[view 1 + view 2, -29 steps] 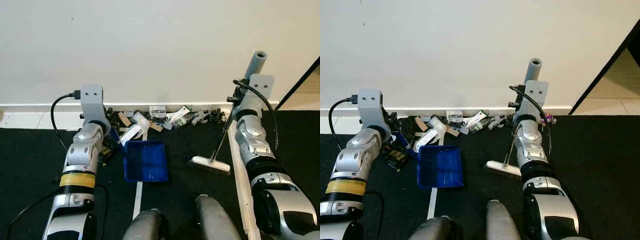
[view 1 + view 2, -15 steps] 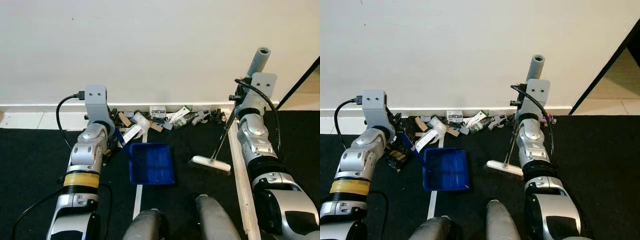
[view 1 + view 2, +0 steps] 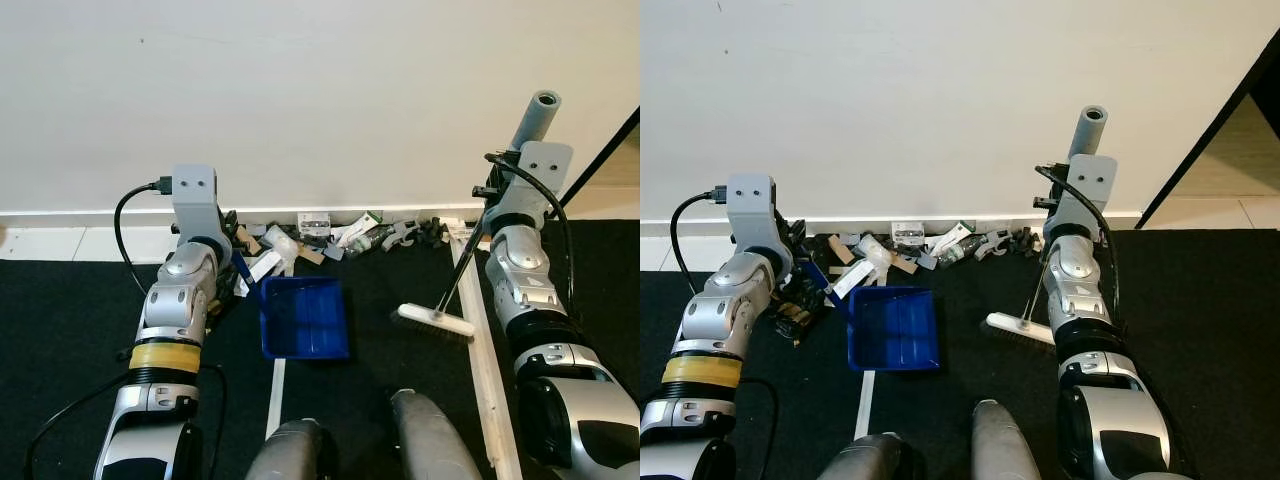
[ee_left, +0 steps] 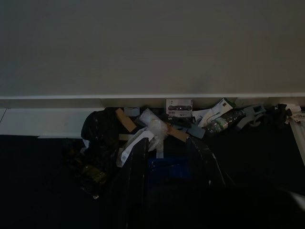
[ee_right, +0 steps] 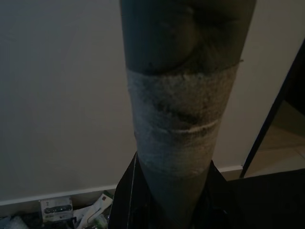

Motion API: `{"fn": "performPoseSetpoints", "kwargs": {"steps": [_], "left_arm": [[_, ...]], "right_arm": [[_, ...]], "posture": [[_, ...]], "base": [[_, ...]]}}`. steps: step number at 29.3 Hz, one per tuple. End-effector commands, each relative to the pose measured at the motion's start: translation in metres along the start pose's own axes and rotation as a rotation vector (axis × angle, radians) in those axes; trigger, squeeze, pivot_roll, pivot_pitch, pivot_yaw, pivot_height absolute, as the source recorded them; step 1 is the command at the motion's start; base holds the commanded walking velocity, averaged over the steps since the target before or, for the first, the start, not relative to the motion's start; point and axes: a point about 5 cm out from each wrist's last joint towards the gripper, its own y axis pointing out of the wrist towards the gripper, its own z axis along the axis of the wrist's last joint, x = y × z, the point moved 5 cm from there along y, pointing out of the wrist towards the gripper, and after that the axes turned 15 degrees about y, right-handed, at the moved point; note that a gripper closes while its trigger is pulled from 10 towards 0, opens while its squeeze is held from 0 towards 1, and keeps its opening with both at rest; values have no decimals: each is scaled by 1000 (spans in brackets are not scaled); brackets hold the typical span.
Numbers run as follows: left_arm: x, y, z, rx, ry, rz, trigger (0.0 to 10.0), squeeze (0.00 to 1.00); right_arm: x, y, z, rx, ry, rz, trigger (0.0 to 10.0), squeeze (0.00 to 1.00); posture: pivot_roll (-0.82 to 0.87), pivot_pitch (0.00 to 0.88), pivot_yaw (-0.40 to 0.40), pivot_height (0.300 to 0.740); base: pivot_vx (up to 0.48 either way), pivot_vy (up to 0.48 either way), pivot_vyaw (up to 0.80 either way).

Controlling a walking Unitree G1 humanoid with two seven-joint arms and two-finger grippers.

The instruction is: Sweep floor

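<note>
Our left gripper [image 4: 164,167] reached down toward the foot of the white wall [image 3: 320,90], its two black fingers [image 4: 136,171] closed on the dark blue handle of the blue dustpan [image 3: 303,318]. The dustpan lay flat on the black carpet [image 3: 60,310], its open tray toward us, just short of the litter. The litter [image 3: 330,235] formed a band along the white baseboard [image 3: 70,215]: scraps of paper and card, a small white box [image 3: 314,224], a plastic bottle [image 4: 220,125], and a crumpled black bag [image 4: 97,131] at its left end.

Our right gripper [image 5: 169,200] was clamped around the grey handle of the broom [image 3: 535,115], which rose steeply past the wrist; in the right wrist view the handle [image 5: 183,95] showed a worn, pale wrapped section between the fingers [image 5: 126,195]. The thin shaft ran down to the white brush head [image 3: 435,321], which rested on the carpet to the right of the dustpan and apart from it, nearer to us than the litter. A pale strip [image 3: 478,340] crossed the carpet beside the brush head, and a white line [image 3: 275,395] ran from under the dustpan toward us. Our two grey legs [image 3: 425,440] showed at the lower edge.
</note>
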Motion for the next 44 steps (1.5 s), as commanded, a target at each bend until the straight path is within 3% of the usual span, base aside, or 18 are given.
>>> {"fn": "performPoseSetpoints", "kwargs": {"steps": [1,6,44], "left_arm": [[-1,0,18,65,8,10,10000,0],[-1,0,19,79,-5,7,10000,0],[-1,-2,16,71,-6,1,10000,0]], "right_arm": [[-8,3,14,54,15,23,10000,0],[-8,3,14,54,13,22,10000,0],[-6,3,11,42,12,11,10000,0]], "posture": [[-28,30,54,740],[-29,33,53,740],[-24,43,53,740]], "base": [[0,0,0],[0,0,0],[360,-311,0]]}}
